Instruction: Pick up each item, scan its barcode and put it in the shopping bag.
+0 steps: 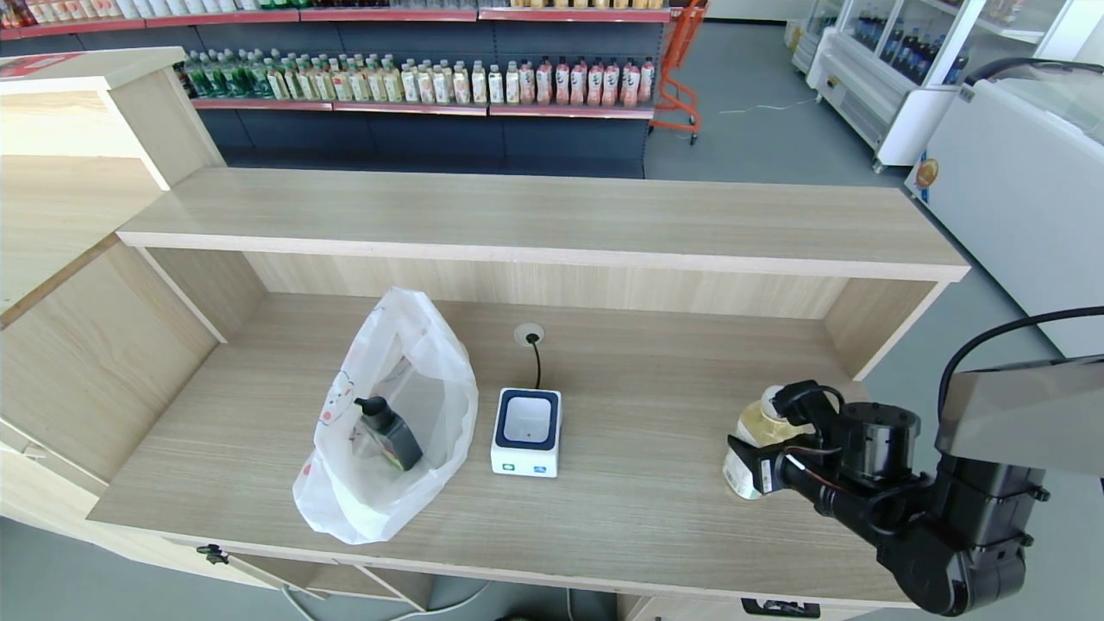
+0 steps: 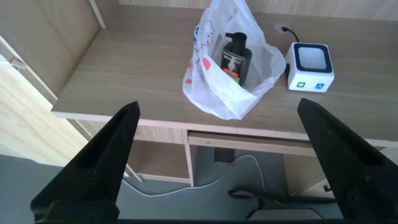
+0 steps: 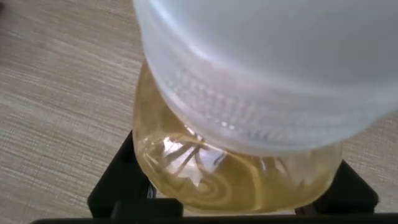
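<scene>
Right gripper (image 1: 770,429): closed around the clear plastic bottle of pale yellow liquid with a white cap (image 1: 752,429), one black finger on each side of its body. In the right wrist view the bottle (image 3: 236,168) sits between the two finger pads (image 3: 118,186).
Yellow bottle: at the right end of the light wooden counter (image 1: 647,492), well apart from the scanner and the bag. Whether its base is on the wood or just above it cannot be told.
Left gripper (image 2: 217,106): fingers spread wide, holding nothing. It is in front of the counter's front edge, facing the bag.
White plastic shopping bag (image 1: 444,388): on the left part of the counter, its mouth open. The left wrist view shows it near the front edge (image 2: 208,93).
Dark pump bottle (image 1: 392,431): inside the bag, leaning against the bag's wall, pump head uppermost (image 2: 235,59).
White square scanner with a dark-blue-framed window (image 1: 526,431): just beside the bag on its right (image 2: 311,65).
Black cable (image 1: 536,362): runs from the scanner's back to a round hole in the counter.
</scene>
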You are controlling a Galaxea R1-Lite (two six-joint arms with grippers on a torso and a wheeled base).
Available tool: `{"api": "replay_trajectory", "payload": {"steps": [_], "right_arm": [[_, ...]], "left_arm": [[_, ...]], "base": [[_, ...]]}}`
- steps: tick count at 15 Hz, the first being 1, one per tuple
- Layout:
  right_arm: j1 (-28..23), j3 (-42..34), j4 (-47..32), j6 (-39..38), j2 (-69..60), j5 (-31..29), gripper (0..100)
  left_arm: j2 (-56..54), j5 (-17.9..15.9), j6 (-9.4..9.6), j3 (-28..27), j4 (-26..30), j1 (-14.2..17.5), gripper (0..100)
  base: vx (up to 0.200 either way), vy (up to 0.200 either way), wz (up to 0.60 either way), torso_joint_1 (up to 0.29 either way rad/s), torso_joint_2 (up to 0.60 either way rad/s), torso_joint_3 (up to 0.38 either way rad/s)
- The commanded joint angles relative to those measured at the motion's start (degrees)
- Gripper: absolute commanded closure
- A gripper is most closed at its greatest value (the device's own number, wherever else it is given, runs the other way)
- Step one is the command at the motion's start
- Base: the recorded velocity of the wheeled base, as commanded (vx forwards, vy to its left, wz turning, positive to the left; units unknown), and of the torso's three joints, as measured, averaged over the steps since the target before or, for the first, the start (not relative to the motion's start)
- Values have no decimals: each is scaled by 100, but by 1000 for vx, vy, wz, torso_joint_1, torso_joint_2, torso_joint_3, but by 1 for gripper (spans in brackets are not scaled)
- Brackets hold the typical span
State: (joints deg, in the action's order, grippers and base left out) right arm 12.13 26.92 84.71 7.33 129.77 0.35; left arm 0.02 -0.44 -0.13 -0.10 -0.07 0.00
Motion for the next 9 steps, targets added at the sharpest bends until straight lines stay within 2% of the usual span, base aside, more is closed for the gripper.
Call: {"api": "replay_trajectory", "payload": {"steps": [1,5,7,8,9], "right_arm": [[-9,-20,10,67,5,0,100],[-35,-73,10,23,-136,26,100],[-62,-169,-192,-531,-681,325,100],[-229,-152,-754,-566,-1191,554,100],[-369,24,-1695,-592,-1929,1283,100]], "left_arm": [[-2,0,-4,1,-1,0,0],[-2,0,-4,1,-1,0,0],[-2,0,-4,1,-1,0,0],[-2,0,-4,1,-1,0,0],[-2,0,-4,1,-1,0,0]], "base": [[0,0,0,0,0,0],[0,0,0,0,0,0],[0,0,0,0,0,0],[0,0,0,0,0,0],[0,0,0,0,0,0]]}}
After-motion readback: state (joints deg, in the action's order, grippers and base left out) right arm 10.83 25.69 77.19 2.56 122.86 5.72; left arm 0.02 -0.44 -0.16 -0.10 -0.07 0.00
